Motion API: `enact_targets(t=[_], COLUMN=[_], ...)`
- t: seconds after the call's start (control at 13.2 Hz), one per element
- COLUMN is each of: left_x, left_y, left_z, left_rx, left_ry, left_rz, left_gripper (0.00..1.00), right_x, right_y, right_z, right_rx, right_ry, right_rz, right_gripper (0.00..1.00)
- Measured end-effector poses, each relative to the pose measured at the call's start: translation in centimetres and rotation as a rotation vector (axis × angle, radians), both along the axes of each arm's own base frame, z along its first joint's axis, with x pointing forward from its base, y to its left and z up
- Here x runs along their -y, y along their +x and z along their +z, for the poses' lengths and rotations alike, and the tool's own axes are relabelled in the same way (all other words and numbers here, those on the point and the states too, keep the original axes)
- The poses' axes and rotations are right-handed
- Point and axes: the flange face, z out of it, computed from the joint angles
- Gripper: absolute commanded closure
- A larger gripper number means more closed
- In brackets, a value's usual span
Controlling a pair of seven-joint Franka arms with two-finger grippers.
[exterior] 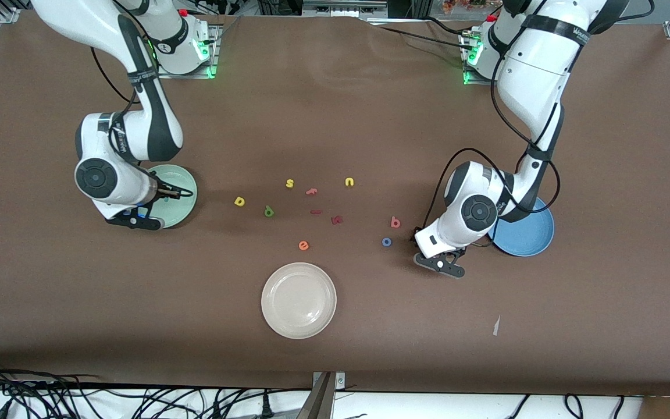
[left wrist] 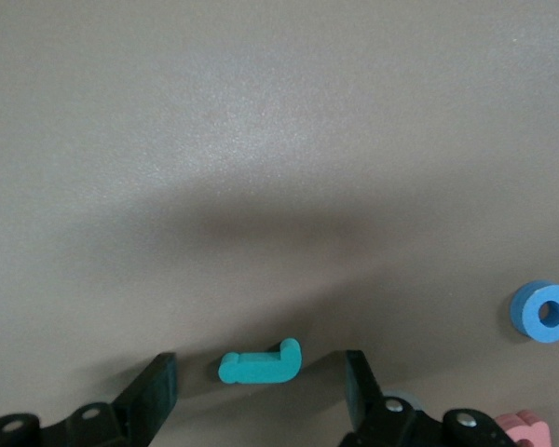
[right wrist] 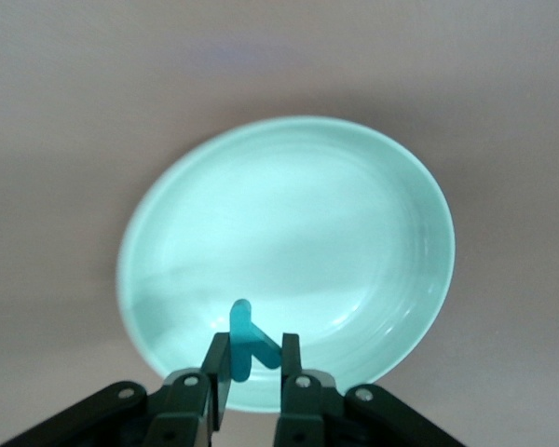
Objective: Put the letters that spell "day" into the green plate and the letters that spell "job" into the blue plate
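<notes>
My right gripper [right wrist: 253, 358] is shut on the teal "y" [right wrist: 250, 343] and hangs over the green plate [right wrist: 289, 214], which lies at the right arm's end of the table [exterior: 186, 201]. My left gripper [left wrist: 258, 386] is low over the table with its fingers open on either side of the teal "j" [left wrist: 260, 363], touching neither end. The blue "o" [left wrist: 544, 311] and coral "b" [left wrist: 526, 430] lie close by. In the front view, "b" [exterior: 395, 222] and "o" [exterior: 387, 241] sit beside the left hand [exterior: 419, 237], next to the blue plate [exterior: 524, 233]. The yellow rounded letter [exterior: 239, 201] and olive-green letter [exterior: 268, 212] lie mid-table.
A cream-white plate [exterior: 299, 300] lies nearest the front camera. A yellow "s" [exterior: 289, 183], a yellow "u" [exterior: 349, 182], an orange "e" [exterior: 303, 245] and dark red letters [exterior: 337, 219] are scattered mid-table. A paper scrap [exterior: 496, 326] lies near the table's front edge.
</notes>
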Motion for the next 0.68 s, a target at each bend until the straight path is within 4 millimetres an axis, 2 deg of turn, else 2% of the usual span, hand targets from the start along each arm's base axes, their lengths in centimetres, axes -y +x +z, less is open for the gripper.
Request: enact_targets(t=[0.08,0.15,0.23,0.38,0.45,0.53,0.68], left_x=[0.0,0.0,0.1,0.4,0.6,0.9,1.0], left_y=[0.0,0.0,0.0,0.0,0.0,0.0,0.0], left_z=[0.0,0.0,0.0,0.1,0.2,0.3,0.7], left_rx=[0.0,0.001,0.005,0.009,0.012,0.016,0.027], left_ry=[0.0,0.0,-0.001,-0.002,-0.003,-0.002,0.015], left_rz=[0.0,0.0,-0.001,-0.005,-0.008,-0.013,-0.035], left_gripper=[0.21,0.26,0.37,0.62,0.72,0.79,0.84], right_x=[0.5,0.7,0.6,-0.2,-1.3,-3.3,-8.7], right_y=[-1.0,-1.9,-2.3,-1.9,-1.2,-0.3,0.6], right_z=[-1.6,-2.8,-3.3,-2.5,-1.4,-0.1,1.8], right_rx=[0.004,0.005,0.005,0.017,0.03,0.052,0.101], right_ry=[0.003,0.008,0.01,0.019,0.029,0.039,0.061], right_rz=[-0.009,-0.016,-0.016,-0.011,-0.008,-0.009,-0.016], right_gripper=[0.0,0.0,0.0,0.0,0.0,0.0,0.0])
